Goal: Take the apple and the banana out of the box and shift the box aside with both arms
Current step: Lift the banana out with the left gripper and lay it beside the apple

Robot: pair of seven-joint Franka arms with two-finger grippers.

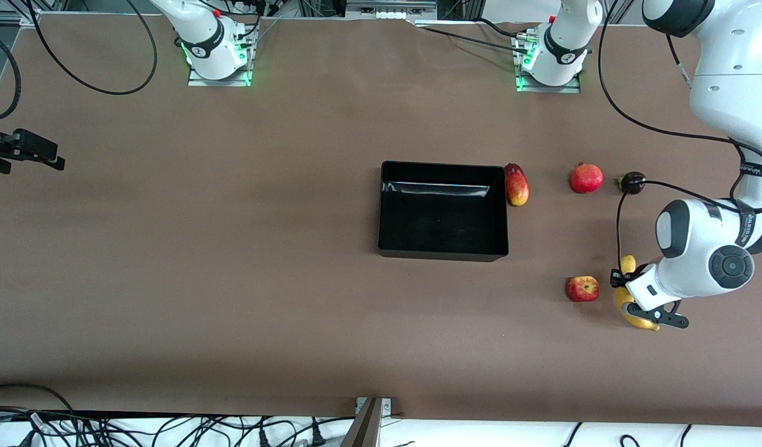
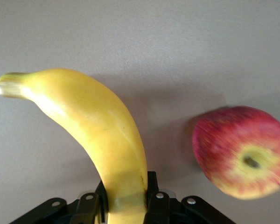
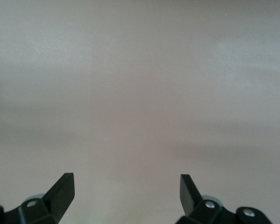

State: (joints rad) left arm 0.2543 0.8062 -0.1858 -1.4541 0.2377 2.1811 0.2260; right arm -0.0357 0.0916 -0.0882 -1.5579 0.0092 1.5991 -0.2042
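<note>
Left gripper [image 1: 629, 297], jaws clamped across the banana [image 2: 98, 135], holds it beside the apple [image 1: 582, 288]; right gripper [image 3: 126, 193] waits, jaws apart.

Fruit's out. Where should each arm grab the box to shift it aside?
Probably the box's two short end walls, from above: each tool straddles a thin upright rim, one finger inside the empty tray. At the left arm's end, the mango crowds that wall, so grip nearer the front camera.
</note>
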